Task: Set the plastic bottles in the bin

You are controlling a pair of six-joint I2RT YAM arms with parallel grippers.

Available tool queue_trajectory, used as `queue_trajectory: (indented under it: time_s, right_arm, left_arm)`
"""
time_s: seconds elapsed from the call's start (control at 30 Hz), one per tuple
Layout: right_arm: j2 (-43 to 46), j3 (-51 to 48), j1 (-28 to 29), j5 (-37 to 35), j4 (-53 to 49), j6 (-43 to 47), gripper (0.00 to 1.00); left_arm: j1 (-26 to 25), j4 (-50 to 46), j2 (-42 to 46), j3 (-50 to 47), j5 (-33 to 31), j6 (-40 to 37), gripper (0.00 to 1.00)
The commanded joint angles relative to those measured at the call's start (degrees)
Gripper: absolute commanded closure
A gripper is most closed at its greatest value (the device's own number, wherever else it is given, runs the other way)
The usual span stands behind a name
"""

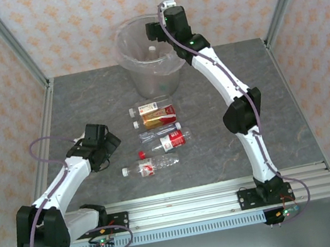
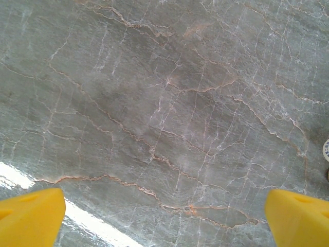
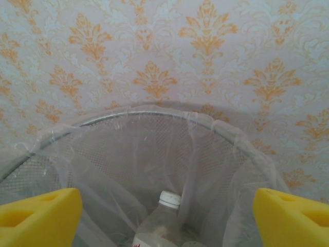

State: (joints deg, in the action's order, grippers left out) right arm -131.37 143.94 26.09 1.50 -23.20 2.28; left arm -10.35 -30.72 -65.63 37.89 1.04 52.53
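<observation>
- The bin point(image 1: 148, 56) stood at the far side of the table point(image 1: 79, 106), close to the wall point(image 1: 71, 25).
- A clear bag point(image 3: 216, 154) lined the bin point(image 3: 128, 116) and folded over its rim.
- One bottle point(image 1: 152, 51) with a white cap stood inside the bin. The right wrist camera looked down on it point(image 3: 164, 206).
- Five more bottles point(image 1: 169, 140) lay on their sides in a row on the table, just in front of the bin and between the two arms.
- The nearest one point(image 1: 153, 166) had a white cap and a red and white label.
- The right claw point(image 1: 154, 34) hung over the bin's rim. In its own camera the right claw point(image 3: 167, 218) had its yellow fingers point(image 3: 41, 216) spread wide, and it held nothing.
- The left claw point(image 1: 112, 144) was low over the table, left of the row and not touching any bottle.
- In its own camera the left claw point(image 2: 164, 218) had its yellow fingers point(image 2: 31, 216) spread wide too. It held nothing, and bare grey table point(image 2: 154, 103) lay under it.
</observation>
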Motion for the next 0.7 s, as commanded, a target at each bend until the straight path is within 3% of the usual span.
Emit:
queue_trajectory:
  time_s: [0.0, 0.13, 0.27, 0.53, 0.67]
  right_arm:
    - [5.25, 1.43, 0.31, 0.96, -3.91, 2.00, 0.12]
    - [9.24, -1.69, 0.49, 1.99, -7.47, 4.07, 0.09]
    - [17.17, -13.15, 0.63, 2.41, -3.57, 4.58, 0.07]
    - [36.61, -46.59, 0.90, 0.30, 13.91, 0.75, 0.01]
    - [43.81, -58.85, 0.90, -1.29, 18.46, -1.41, 0.01]
  left_arm:
    - [0.41, -2.63, 1.68, 0.42, -1.64, 0.76, 0.00]
    - [0.33, -2.21, 2.13, -0.35, -1.81, 1.38, 0.00]
    - [0.35, -0.99, 1.74, -0.80, -0.12, 2.39, 0.00]
    - [0.37, -0.69, 2.35, -1.38, 3.58, 5.84, 0.00]
    - [-0.01, -0.62, 4.29, -3.23, 5.28, 10.30, 0.00]
